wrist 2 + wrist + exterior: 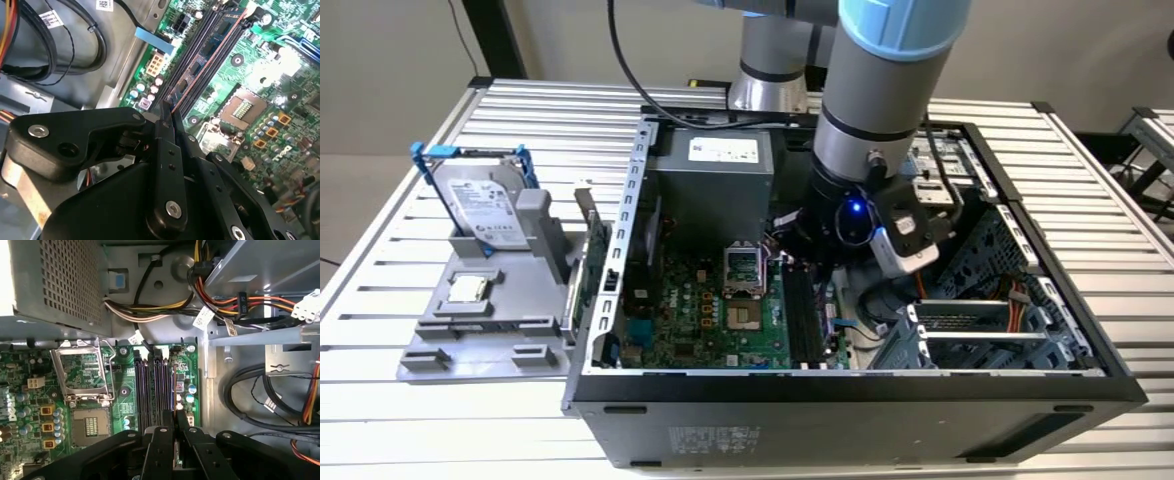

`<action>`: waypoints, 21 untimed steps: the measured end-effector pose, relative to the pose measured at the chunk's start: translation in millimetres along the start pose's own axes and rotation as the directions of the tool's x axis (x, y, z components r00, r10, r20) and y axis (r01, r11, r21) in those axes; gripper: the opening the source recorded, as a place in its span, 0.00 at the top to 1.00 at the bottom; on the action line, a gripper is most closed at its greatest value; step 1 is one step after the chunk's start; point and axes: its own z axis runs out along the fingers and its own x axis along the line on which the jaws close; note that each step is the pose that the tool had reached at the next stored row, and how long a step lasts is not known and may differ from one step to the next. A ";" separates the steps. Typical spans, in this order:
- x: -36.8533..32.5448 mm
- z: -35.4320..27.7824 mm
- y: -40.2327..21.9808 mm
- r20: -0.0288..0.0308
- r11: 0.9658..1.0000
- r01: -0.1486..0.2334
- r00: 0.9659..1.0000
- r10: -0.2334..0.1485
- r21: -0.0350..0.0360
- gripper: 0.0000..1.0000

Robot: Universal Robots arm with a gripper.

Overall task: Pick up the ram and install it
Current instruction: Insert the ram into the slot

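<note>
My gripper [169, 111] is down inside the open computer case [1014, 215], shut on the ram [216, 44]. The ram is a thin greenish stick with dark chips, seen edge-on. It stands lengthwise along the motherboard's black slots [150, 390], in or just over the slot nearest the case wall. I cannot tell whether it is seated. In the first wrist view the fingertips [181, 419] pinch the ram [173, 390] near its middle. In the exterior view the gripper [817, 262] hangs over the slots [801, 325] at the green motherboard's [707, 310] edge.
A grey power supply [714, 180] sits at the case's back, and bundled cables [165, 305] run beside the slots. The empty processor socket [82, 372] lies near them. Outside, a grey fixture [494, 320] holds a silver hard drive in a blue frame [480, 205].
</note>
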 end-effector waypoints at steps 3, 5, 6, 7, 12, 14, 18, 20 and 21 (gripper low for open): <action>0.2 5.6 -0.1 0.000 1.000 0.018 1.000 -0.018 -0.001 1.00; 0.1 9.1 -0.2 -0.001 1.000 0.026 1.000 -0.026 -0.001 1.00; 0.2 10.9 -0.2 -0.001 1.000 0.027 1.000 -0.027 -0.001 1.00; 0.3 12.2 -0.3 -0.002 1.000 0.027 1.000 -0.027 -0.001 1.00; 0.6 19.7 -0.5 -0.002 1.000 0.027 1.000 -0.027 -0.001 1.00; 0.5 19.7 -0.5 -0.002 1.000 0.027 1.000 -0.027 -0.001 1.00; 0.5 19.8 -0.4 -0.003 1.000 0.030 1.000 -0.030 -0.001 1.00; 0.5 19.9 -0.4 -0.005 0.999 0.037 0.999 -0.037 -0.001 1.00; 0.5 19.8 -0.4 -0.005 0.999 0.044 0.999 -0.044 -0.002 1.00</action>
